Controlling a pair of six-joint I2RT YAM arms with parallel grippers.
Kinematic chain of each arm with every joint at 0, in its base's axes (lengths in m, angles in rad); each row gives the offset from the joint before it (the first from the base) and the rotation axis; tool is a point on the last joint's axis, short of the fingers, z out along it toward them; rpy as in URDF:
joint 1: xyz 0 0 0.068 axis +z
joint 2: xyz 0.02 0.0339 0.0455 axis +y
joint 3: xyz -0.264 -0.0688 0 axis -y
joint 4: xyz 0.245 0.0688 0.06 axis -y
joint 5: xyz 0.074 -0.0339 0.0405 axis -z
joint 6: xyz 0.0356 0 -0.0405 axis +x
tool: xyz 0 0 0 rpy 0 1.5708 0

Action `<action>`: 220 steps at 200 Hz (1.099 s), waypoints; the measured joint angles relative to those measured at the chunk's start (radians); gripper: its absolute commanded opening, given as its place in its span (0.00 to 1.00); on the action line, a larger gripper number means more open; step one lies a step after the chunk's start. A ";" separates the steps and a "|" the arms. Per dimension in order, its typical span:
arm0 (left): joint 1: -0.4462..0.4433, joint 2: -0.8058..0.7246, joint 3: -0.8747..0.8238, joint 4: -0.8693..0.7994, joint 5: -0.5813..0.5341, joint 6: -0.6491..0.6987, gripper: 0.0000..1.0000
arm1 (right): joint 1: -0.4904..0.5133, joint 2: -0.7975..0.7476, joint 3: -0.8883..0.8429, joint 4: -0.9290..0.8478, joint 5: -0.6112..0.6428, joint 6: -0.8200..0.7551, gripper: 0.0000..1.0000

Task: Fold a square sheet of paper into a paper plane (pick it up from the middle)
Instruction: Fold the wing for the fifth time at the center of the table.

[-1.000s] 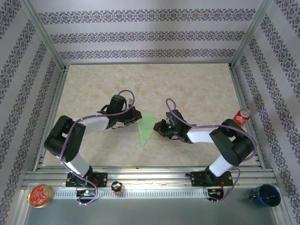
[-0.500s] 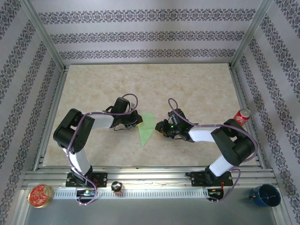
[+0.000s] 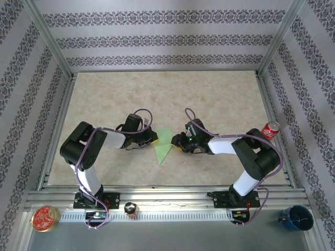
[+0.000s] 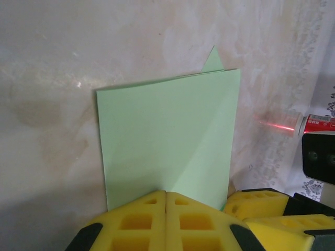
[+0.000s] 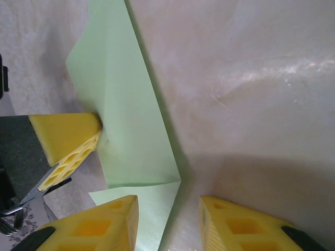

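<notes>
Sheet of paper (image 4: 167,136): pale green, folded, with a straight upper edge and a faint diagonal crease running across its right half.
Pointed tip: a small green corner of the same sheet pokes up from behind the upper edge, near its right end.
Left gripper (image 4: 166,197): its yellow pads are pressed together at the bottom of the view, pressing down on the sheet near its lower edge.
Right gripper (image 4: 268,213): its yellow pads sit at the lower right, just beside the sheet's lower right corner; contact cannot be told.
Tabletop (image 4: 57,63): pale, marbled, with a shadow at the lower left.
Red can (image 4: 317,124): at the right edge, well apart from the sheet.
</notes>
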 measured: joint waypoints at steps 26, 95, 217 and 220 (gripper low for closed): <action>0.005 0.000 -0.004 0.010 0.006 -0.006 0.02 | -0.005 0.012 0.016 -0.016 -0.025 0.000 0.36; 0.005 0.000 -0.004 0.010 0.006 -0.005 0.02 | -0.008 0.056 0.055 0.012 -0.055 -0.003 0.32; 0.005 0.000 -0.003 0.010 0.007 -0.005 0.02 | -0.062 0.173 0.180 0.029 -0.230 -0.115 0.30; 0.005 0.000 -0.003 0.010 0.007 -0.005 0.02 | -0.063 0.179 0.186 0.029 -0.236 -0.120 0.30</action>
